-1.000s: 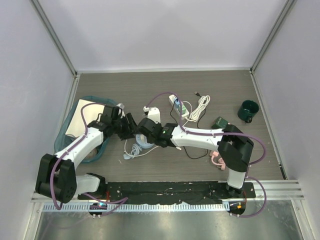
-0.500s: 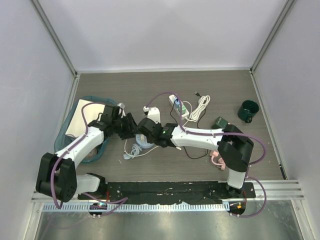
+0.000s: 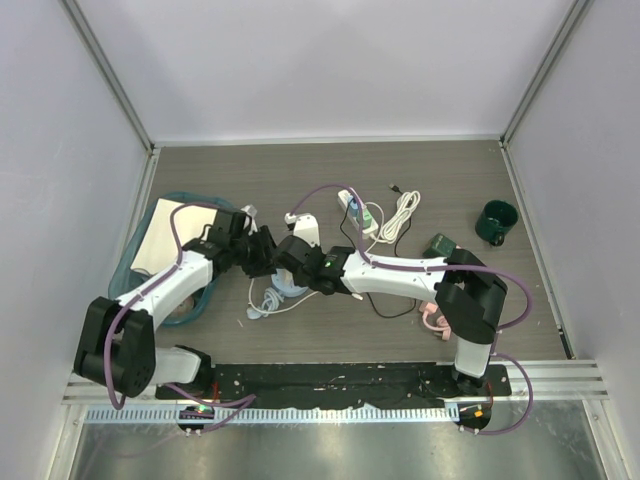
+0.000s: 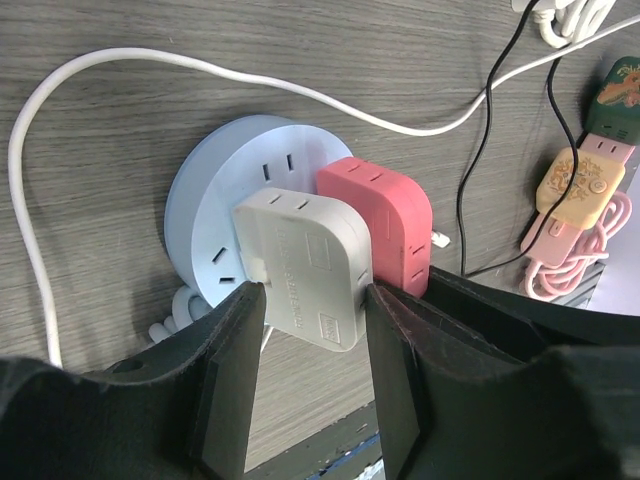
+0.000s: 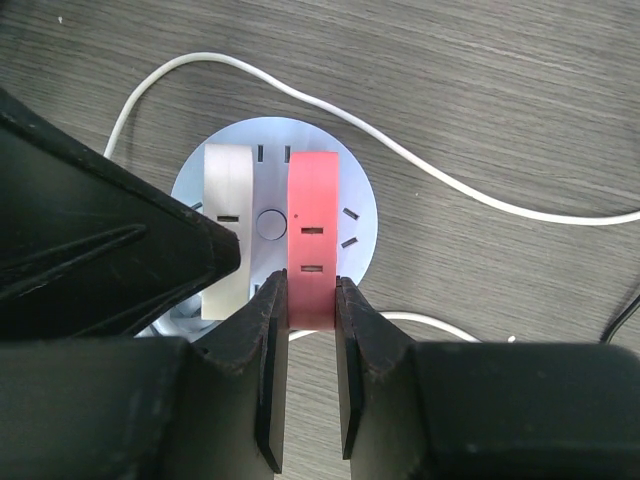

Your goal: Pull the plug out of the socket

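A round light-blue socket (image 4: 205, 215) lies on the wood table, and shows in the right wrist view (image 5: 355, 215) and partly in the top view (image 3: 293, 288). A grey plug (image 4: 305, 255) and a red plug (image 4: 385, 225) sit in it side by side. My left gripper (image 4: 310, 310) is open, its jaws straddling the grey plug's near end, close to both sides. My right gripper (image 5: 311, 300) is shut on the near end of the red plug (image 5: 312, 220). In the top view both grippers, left (image 3: 262, 253) and right (image 3: 284, 260), meet over the socket.
The socket's white cord (image 4: 60, 90) loops around it. A yellow plug (image 4: 575, 185), a green adapter (image 4: 620, 95) and a pink cable (image 4: 590, 250) lie to the right. A green mug (image 3: 496, 221), a white power strip (image 3: 358, 212) and a teal bag (image 3: 140, 270) are also on the table.
My left gripper has shifted slightly right toward the socket, closing in on the grey plug. The right arm has stayed in place on the red plug.
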Controlling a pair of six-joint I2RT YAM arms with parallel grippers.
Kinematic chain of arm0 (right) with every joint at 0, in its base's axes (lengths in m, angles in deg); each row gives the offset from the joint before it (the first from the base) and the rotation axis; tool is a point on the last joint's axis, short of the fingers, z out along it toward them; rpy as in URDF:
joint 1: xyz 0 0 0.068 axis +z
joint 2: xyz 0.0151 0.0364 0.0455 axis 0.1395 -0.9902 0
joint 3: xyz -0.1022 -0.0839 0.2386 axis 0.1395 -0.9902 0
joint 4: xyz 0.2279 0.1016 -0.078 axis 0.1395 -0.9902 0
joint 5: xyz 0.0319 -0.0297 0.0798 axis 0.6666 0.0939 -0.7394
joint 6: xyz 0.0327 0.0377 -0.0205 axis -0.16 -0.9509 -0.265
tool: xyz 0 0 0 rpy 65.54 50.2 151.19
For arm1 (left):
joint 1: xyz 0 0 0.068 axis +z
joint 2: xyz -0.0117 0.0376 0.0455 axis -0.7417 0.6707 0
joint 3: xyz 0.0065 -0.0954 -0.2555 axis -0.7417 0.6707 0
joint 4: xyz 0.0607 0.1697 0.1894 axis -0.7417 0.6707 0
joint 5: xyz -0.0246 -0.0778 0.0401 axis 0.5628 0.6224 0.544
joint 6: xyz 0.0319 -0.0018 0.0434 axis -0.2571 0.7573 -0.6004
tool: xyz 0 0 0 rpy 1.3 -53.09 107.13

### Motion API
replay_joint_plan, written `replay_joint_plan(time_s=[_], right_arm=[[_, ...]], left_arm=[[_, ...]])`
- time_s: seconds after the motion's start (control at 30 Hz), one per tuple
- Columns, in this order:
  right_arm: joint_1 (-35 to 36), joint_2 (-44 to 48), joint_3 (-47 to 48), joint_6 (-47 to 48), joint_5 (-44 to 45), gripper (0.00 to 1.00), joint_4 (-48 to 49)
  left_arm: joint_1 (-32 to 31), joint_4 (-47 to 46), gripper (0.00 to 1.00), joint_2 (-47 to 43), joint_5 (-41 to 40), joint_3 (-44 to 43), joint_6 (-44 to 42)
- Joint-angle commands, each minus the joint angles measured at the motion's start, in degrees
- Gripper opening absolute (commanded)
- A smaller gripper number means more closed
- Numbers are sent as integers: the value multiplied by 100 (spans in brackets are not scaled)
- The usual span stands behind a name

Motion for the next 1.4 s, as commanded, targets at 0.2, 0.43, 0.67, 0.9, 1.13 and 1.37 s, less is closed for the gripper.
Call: replay_joint_plan(time_s=[0.2,0.43,0.67,0.9,1.13,1.37], right_arm=[[52,330,339,58,152,1,305],[61,427,252,23,249,1,288],[70,541,138,40,152,1,507],[61,620,76,58,266,1,648],[87,611,-267,-82,714,1,358],[96,937,-452,128,636,1,832]], left_arm=[[-47,712,46,85,-665,-46,-246],[-38,880,46,-73,-929,-73,-247],[-47,889,44,-91,-973,-38,-211],[-47,862,44,-82,-964,-20,-194],[-47,818,44,-126,-912,15,-185],[-99,766,43,-82,-912,59,-141]])
